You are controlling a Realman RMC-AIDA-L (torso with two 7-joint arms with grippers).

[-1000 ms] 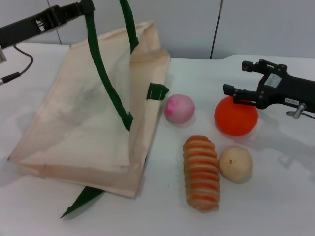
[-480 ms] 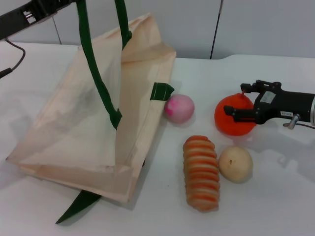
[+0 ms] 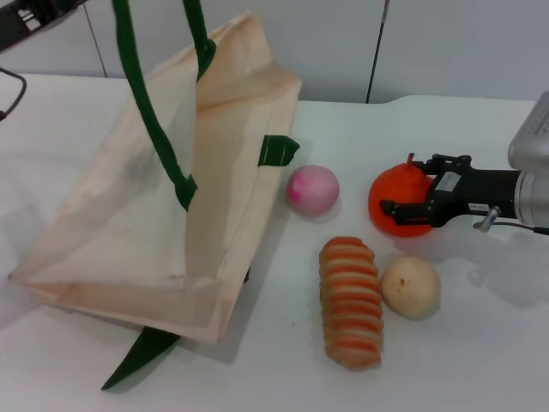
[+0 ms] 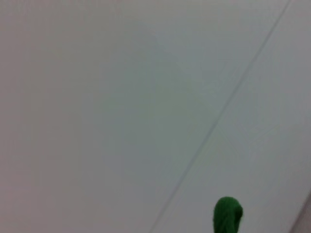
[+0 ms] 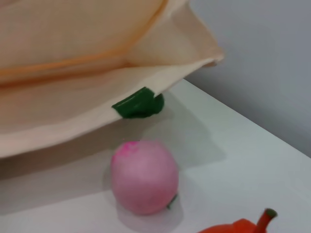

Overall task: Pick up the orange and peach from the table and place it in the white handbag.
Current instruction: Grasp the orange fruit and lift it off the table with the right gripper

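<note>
The orange [image 3: 396,204] lies on the table at the right. My right gripper [image 3: 408,184] reaches in from the right, open, with one finger on each side of it. In the right wrist view only the orange's top and stem [image 5: 257,222] show. The pink peach [image 3: 312,189] [image 5: 144,177] rests between the orange and the white handbag [image 3: 154,197] [image 5: 73,68]. My left gripper [image 3: 77,5], at the top left edge, holds one dark green handle [image 3: 137,94] up, so the bag's mouth gapes toward the fruit. A tip of green strap [image 4: 227,216] shows in the left wrist view.
An orange-and-cream striped loaf [image 3: 350,300] and a beige round fruit [image 3: 411,286] lie in front of the orange. A green tab [image 3: 276,149] sticks out of the bag's side near the peach. The second handle [image 3: 141,356] trails under the bag's near corner.
My right gripper has come down until its fingers straddle the orange, which shifted slightly left. My left gripper has pulled the handle up and to the left, raising the bag's top side.
</note>
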